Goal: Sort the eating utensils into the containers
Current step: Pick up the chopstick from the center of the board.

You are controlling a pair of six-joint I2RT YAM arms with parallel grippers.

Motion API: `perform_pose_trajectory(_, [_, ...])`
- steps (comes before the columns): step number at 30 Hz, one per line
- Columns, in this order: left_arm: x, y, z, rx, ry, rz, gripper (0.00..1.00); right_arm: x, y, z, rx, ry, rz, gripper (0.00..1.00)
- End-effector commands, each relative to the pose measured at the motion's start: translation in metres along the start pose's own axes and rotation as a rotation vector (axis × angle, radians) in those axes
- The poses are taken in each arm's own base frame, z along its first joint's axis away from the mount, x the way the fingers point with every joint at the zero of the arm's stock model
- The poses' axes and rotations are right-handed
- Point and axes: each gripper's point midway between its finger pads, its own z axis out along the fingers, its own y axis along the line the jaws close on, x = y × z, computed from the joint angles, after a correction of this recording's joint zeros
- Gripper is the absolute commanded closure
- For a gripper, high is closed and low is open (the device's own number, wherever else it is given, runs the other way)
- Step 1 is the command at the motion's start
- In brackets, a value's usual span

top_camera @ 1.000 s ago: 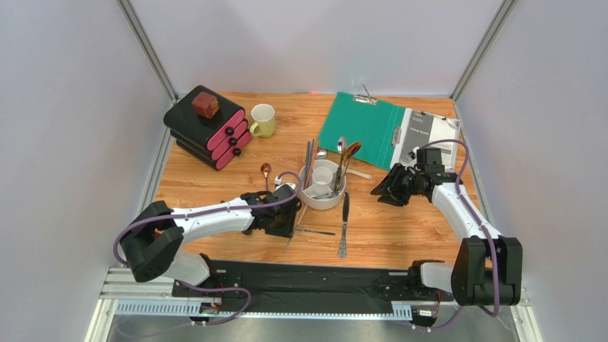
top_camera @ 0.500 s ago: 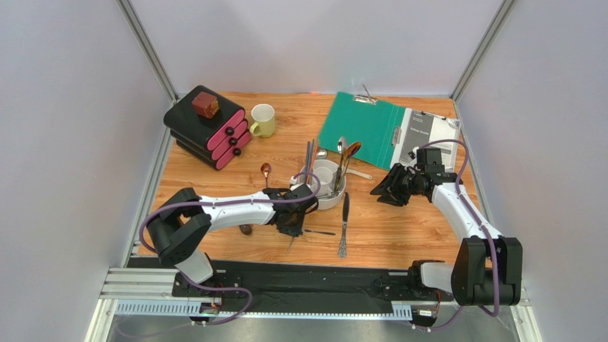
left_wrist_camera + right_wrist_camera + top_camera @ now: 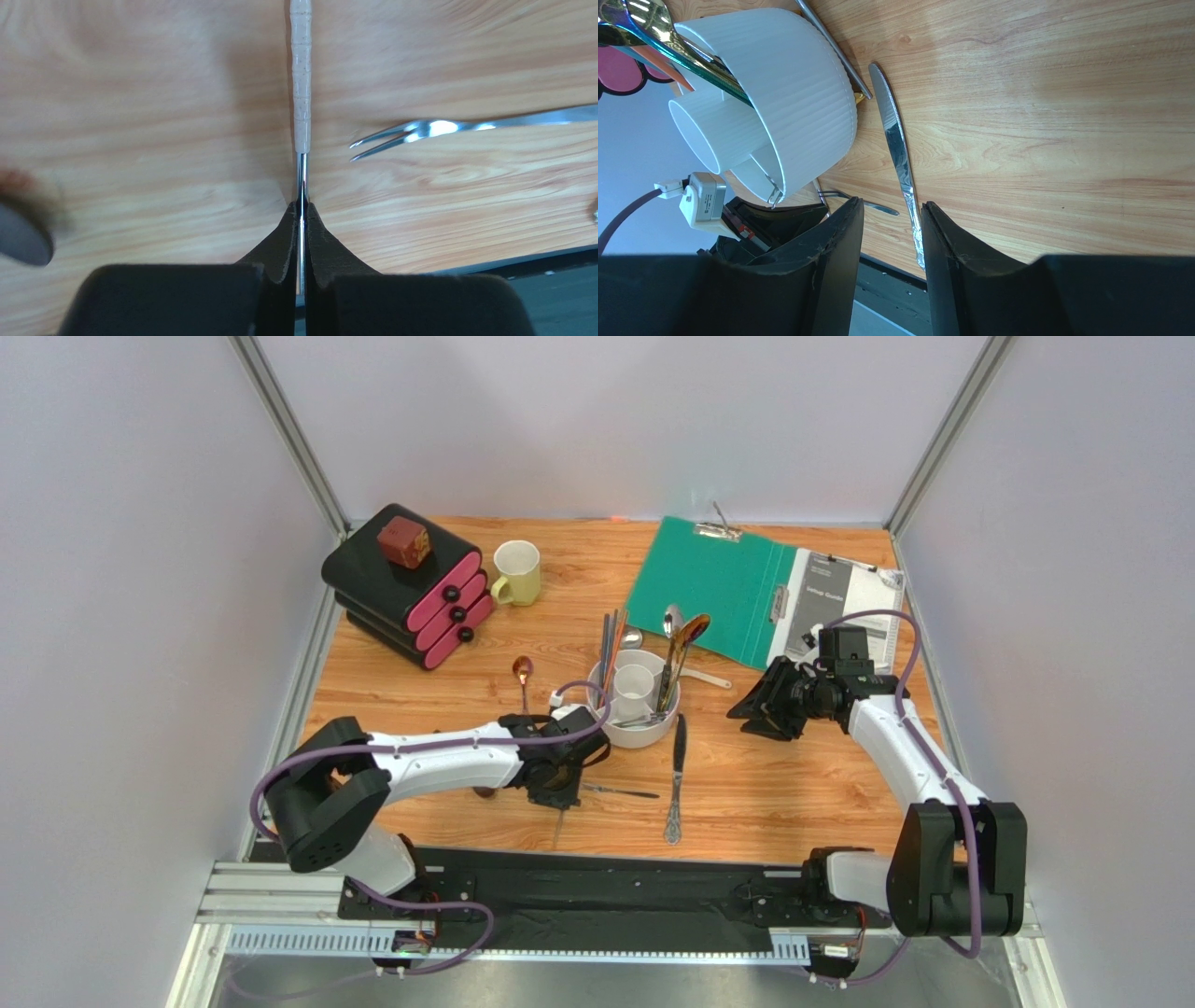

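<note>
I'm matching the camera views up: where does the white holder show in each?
Top external: white holder at the middle of the table.
Left wrist: not in it.
Right wrist: white holder at upper left, turned sideways.
Shared landmark: the knife lying beside it, in the top and right wrist views.

Only "Setup Guide" can be read. The printed sheet in the green folder, near the table's far right corner, carries other lines too small to make out.
</note>
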Motion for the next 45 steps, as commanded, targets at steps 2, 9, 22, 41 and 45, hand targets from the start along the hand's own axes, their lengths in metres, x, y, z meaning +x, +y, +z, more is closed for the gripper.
perform_pose_trajectory(2, [0.042,0.059,-0.009,-0.204,0.093,-0.013,1.0,-0.013,0.015,-0.003,-0.051,-0.036,-0.037,0.59])
perform_pose_trajectory(9, [0.021,0.058,-0.003,-0.231,0.069,-0.008,0.86,-0.014,0.017,-0.003,-0.053,-0.034,-0.034,0.59])
perform_pose_trajectory(22, [-0.015,0.055,0.011,-0.228,0.036,-0.007,0.61,-0.014,0.017,-0.004,-0.05,-0.028,-0.041,0.59])
perform_pose_trajectory(41, [-0.003,0.04,0.036,-0.155,0.141,0.002,1.0,-0.019,0.018,-0.004,-0.039,-0.03,-0.042,0.59])
perform_pose_trajectory(45, [0.004,0.044,0.028,-0.14,0.139,-0.007,1.0,-0.021,0.019,-0.004,-0.038,-0.034,-0.042,0.59])
